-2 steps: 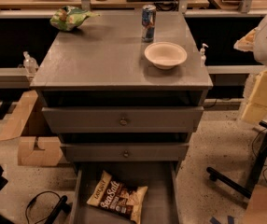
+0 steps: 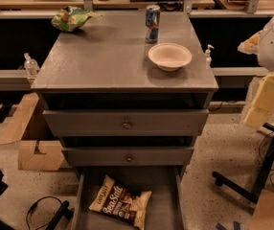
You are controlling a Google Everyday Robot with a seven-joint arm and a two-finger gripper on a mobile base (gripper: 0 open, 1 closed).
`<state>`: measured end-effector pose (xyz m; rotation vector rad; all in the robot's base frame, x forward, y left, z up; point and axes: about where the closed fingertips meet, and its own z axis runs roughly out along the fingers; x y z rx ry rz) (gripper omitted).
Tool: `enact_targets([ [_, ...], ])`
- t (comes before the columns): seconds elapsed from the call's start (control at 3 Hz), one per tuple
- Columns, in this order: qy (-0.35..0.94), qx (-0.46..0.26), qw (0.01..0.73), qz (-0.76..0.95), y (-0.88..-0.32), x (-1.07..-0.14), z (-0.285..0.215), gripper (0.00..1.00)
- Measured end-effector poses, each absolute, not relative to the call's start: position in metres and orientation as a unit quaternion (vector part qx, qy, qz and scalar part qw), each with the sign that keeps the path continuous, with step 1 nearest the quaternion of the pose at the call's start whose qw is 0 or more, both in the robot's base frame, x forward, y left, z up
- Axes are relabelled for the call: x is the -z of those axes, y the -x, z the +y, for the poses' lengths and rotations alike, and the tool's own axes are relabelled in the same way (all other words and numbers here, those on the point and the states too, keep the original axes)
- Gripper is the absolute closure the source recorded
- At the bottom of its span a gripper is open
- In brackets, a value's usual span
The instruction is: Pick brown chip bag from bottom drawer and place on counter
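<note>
Nothing is done yet: the brown chip bag (image 2: 120,206) lies in the open bottom drawer (image 2: 162,185), below the desk's (image 2: 103,56) front edge. The claw (image 2: 266,102) hangs beyond the desk's right edge, open and empty.

Brown chip bag (image 2: 120,206) bears white lettering; bottom drawer (image 2: 162,185) and counter (image 2: 108,56) are grey, the right-side gripper (image 2: 264,104) yellow.

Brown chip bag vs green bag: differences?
The brown chip bag lies flat in the open bottom drawer; green bag sits bunched up on the counter, far left corner. Brown bag shows white lettering; green bag's print is unreadable. Both are snack bags, neither held: the pincer hangs right of the cabinet.
</note>
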<state>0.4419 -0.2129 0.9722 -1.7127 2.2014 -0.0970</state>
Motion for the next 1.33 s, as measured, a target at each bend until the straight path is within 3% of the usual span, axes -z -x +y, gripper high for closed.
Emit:
enact_targets([
  [1.33,0.536,-0.089,0.222,0.81,-0.437,-0.702,-0.159,0.0],
])
